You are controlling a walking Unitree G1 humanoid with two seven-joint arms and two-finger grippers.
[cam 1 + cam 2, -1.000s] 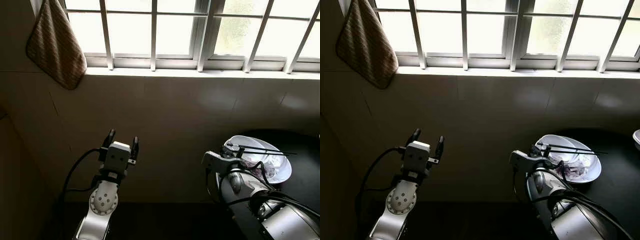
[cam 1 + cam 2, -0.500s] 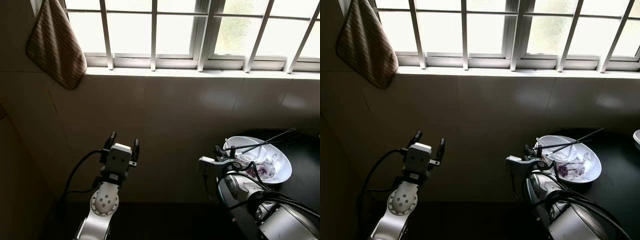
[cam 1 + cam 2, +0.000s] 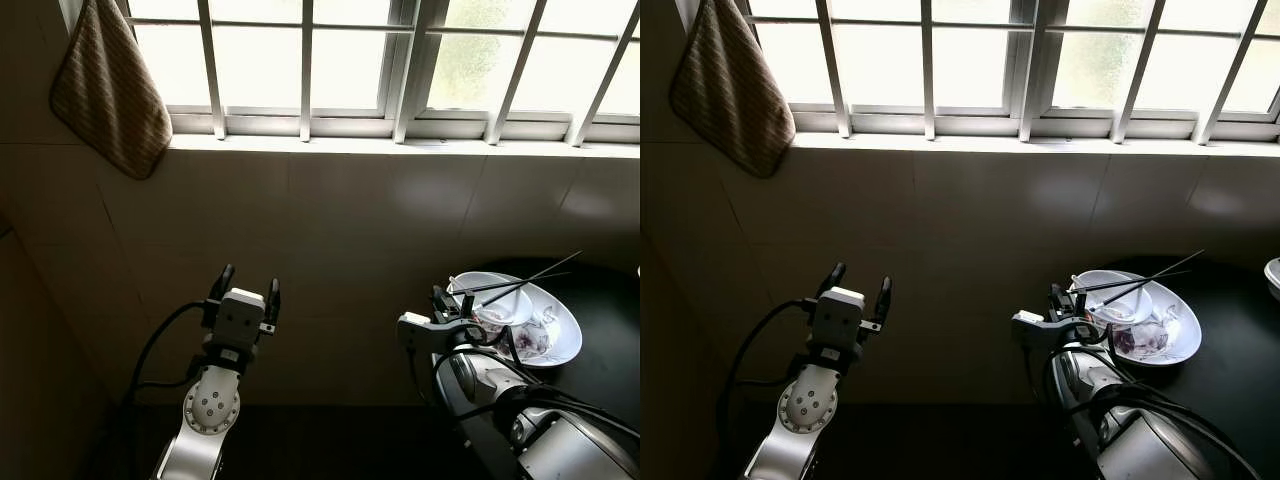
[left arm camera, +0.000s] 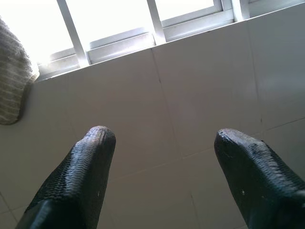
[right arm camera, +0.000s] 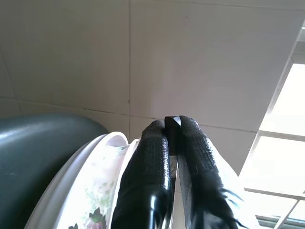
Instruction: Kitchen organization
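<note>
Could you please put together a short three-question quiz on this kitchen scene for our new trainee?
1. True or false: the left gripper is holding a cup.
2. What is the right gripper shut on? A) a spoon B) chopsticks C) the towel
3. Fill in: the white bowl sits in a flowered ____ on the dark counter.

Key
1. False: its fingers are open on nothing, raised before the tiled wall.
2. B: they reach over the bowl.
3. Dish.
</note>
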